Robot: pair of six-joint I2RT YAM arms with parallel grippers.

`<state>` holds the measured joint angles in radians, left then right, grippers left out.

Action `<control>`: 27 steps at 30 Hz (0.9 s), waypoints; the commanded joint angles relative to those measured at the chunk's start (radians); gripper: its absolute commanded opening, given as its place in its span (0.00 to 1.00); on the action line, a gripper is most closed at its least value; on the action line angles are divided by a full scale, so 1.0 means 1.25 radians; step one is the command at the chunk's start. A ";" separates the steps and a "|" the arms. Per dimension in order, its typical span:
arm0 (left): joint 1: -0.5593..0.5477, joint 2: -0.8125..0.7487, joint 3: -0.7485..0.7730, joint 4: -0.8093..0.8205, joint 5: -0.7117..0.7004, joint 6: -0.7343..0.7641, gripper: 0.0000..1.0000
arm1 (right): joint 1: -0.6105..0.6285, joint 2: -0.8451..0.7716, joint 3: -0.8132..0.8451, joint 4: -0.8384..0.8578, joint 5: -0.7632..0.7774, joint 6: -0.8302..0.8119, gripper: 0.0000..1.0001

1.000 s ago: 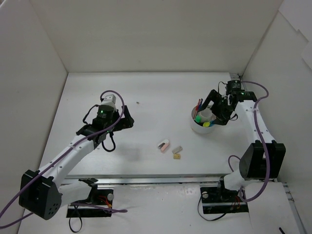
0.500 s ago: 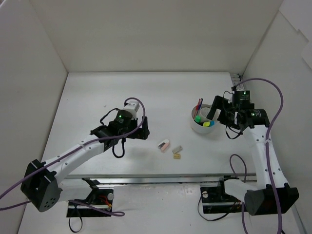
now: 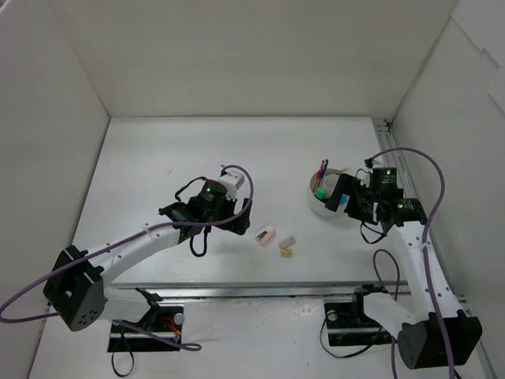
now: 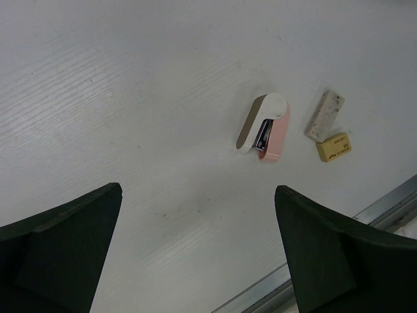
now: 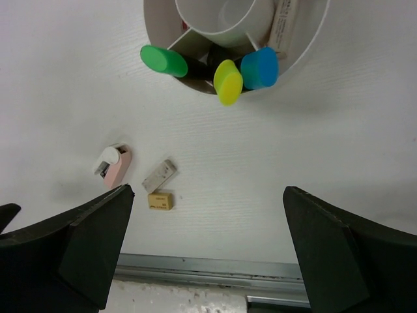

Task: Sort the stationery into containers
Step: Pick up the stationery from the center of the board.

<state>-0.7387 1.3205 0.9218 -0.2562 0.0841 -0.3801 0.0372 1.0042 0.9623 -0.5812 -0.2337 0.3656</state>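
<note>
A pink and white stapler (image 3: 265,234), a grey eraser (image 3: 288,240) and a tan eraser (image 3: 286,253) lie together at the table's front middle. My left gripper (image 3: 235,219) is open and empty just left of them; its view shows the stapler and the grey (image 4: 324,115) and tan (image 4: 333,147) erasers ahead of my left gripper (image 4: 199,261). The white tub (image 3: 322,207) holds green (image 5: 163,60), yellow (image 5: 228,81) and blue-ended (image 5: 259,67) highlighters, thin pens (image 3: 322,167), a pale stick (image 5: 287,23) and the smaller cup (image 5: 221,16). My right gripper (image 3: 347,202) is open and empty beside the tub's right edge.
A metal rail (image 5: 208,267) runs along the table's front edge, close in front of the erasers; it also shows in the left wrist view (image 4: 384,208). White walls enclose the table on the left, back and right. The right arm's cable loops above the tub's right side.
My left arm has swung right, toward the erasers. My right gripper has shifted a little toward the front.
</note>
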 commanded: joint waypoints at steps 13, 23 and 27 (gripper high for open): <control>-0.005 -0.103 0.003 0.002 -0.042 0.017 1.00 | 0.412 0.051 -0.085 0.018 0.092 0.035 0.98; -0.005 -0.162 -0.017 -0.005 -0.064 -0.005 1.00 | 0.650 0.298 -0.052 0.050 0.335 0.156 0.98; 0.002 -0.197 -0.045 -0.007 -0.092 -0.020 1.00 | 0.694 0.372 -0.053 0.072 0.371 0.203 0.98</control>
<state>-0.7387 1.1221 0.8749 -0.2909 -0.0006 -0.3832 0.8745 1.4239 0.8680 -0.5159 0.1154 0.5385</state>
